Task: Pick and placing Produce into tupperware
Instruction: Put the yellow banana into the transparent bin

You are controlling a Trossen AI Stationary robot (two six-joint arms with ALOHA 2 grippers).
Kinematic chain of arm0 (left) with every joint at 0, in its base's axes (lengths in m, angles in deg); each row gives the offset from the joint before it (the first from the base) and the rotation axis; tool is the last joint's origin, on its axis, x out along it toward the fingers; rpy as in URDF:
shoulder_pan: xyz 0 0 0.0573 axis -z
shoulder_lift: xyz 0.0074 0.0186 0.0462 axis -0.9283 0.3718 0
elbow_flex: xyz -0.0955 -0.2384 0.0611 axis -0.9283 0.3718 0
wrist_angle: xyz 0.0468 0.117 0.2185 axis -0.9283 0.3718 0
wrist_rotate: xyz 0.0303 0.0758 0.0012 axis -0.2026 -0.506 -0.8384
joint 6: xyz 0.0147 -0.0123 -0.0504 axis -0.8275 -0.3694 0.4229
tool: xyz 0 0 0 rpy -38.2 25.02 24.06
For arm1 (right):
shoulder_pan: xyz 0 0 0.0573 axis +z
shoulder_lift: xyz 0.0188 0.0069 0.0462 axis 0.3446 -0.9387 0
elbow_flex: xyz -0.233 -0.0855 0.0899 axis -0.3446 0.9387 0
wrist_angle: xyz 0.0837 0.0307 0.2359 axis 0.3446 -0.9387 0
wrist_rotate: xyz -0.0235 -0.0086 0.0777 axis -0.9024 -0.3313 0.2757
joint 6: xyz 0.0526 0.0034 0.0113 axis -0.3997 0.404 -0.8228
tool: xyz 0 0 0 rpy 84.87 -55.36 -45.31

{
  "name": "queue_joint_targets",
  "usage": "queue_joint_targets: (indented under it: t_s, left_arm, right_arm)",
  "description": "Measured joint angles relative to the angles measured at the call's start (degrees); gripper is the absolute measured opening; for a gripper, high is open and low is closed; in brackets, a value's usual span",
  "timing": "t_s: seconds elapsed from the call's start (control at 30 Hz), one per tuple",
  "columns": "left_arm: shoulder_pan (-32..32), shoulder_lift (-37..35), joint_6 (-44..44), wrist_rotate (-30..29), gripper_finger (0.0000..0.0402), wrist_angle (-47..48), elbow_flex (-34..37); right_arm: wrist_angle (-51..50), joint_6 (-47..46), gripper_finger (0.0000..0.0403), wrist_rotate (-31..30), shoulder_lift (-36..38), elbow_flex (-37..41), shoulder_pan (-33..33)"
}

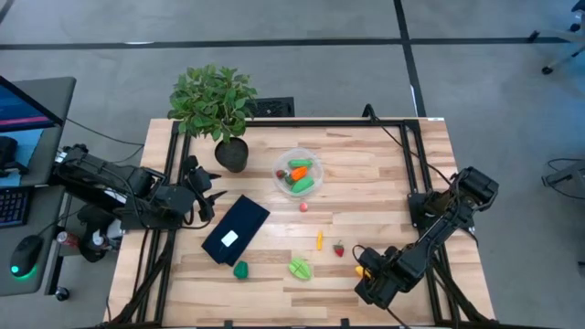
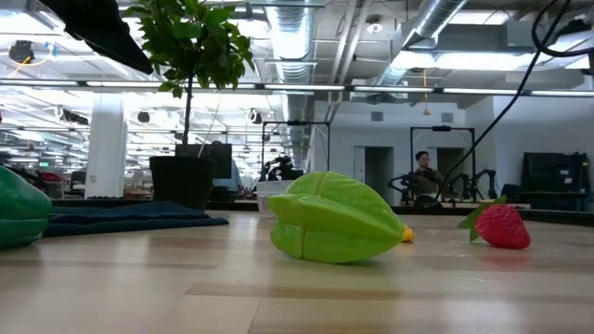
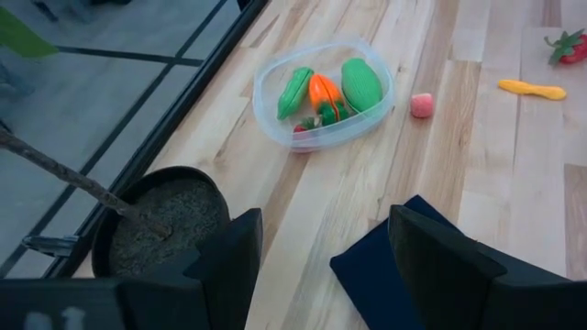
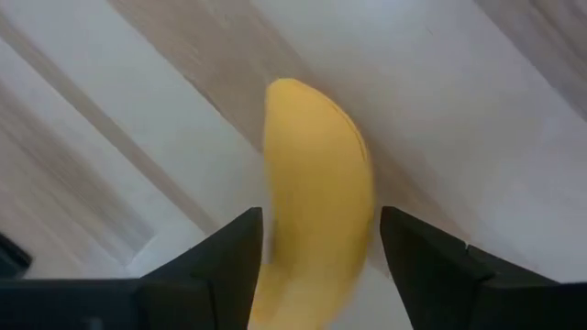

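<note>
The round clear tupperware (image 1: pixel 299 172) stands mid-table and holds an orange carrot (image 3: pixel 323 92) and green pieces (image 3: pixel 361 84). Loose on the wood lie a yellow banana (image 4: pixel 316 183), a strawberry (image 1: pixel 339 248), a green star-shaped fruit (image 1: pixel 300 268), a green piece (image 1: pixel 240 270), a small yellow-orange piece (image 1: pixel 320 240) and a small pink piece (image 1: pixel 303 206). My right gripper (image 4: pixel 321 238) points down over the banana near the front right, open, one finger on either side of it. My left gripper (image 1: pixel 208 190) waits open by the plant pot (image 3: pixel 160 225) with nothing between its fingers.
A leafy potted plant (image 1: pixel 215 105) stands at the back left. A dark flat rectangle with a white label (image 1: pixel 236 228) lies left of centre, under my left gripper's reach. A black frame rail (image 1: pixel 174 155) borders the table. A person (image 2: pixel 427 172) sits far off in the room.
</note>
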Motion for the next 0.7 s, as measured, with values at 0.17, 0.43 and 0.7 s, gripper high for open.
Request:
queue_joint_targets:
  t_s: [0.17, 0.43, 0.7]
  left_arm:
    - [0.0, 0.0, 0.0, 0.0, 0.0229, 0.0, 0.0]
    - [0.0, 0.0, 0.4, -0.3, 0.0229, 0.0, 0.0]
    - [0.0, 0.0, 0.8, -0.4, 0.0229, 0.0, 0.0]
  right_arm:
    - [-0.2, 0.2, 0.0181, 0.0, 0.0, 0.0, 0.0]
    - [-1.2, 0.7, 0.0146, -0.1, 0.1, 0.0, 0.0]
    - [-1.3, 1.0, 0.0153, -0.4, 0.1, 0.0, 0.0]
